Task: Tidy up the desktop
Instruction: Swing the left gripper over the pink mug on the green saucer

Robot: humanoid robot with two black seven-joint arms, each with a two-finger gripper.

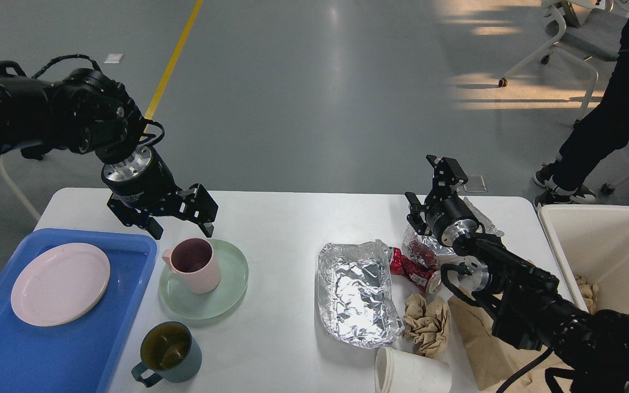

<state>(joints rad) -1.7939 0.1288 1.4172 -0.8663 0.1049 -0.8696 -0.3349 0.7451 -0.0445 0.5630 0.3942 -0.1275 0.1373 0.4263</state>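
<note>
The white desktop carries dishes on its left half and rubbish on its right half. My left gripper hangs open, fingers pointing down, just above and behind a pink mug that stands on a green plate. Nothing is between its fingers. A dark teal mug sits near the front edge. My right gripper is open and empty over the far right of the desktop, above a clear wrapper with red contents. Near it lie a foil tray and a crushed red can.
A blue tray at the left holds a pink plate. Crumpled brown paper, a tipped white paper cup and a brown paper bag lie front right. A cream bin stands beside the table's right end. A person stands beyond.
</note>
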